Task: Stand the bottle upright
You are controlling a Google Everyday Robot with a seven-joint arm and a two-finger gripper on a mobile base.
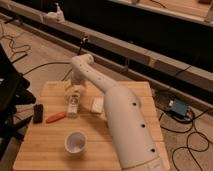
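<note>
Bottle stands on your desk beside the orange carrot-shaped thing; your tool sits at its far side, jaws spread wide.

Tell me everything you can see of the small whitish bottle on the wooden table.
The small slender whitish bottle looks like pale plastic with a light label; its cap is hard to make out. It stands upright on the light wooden table, between the orange carrot-shaped thing and the flat white block, touching neither. The robot's open hand hangs right at its far side; whether they touch cannot be told.
</note>
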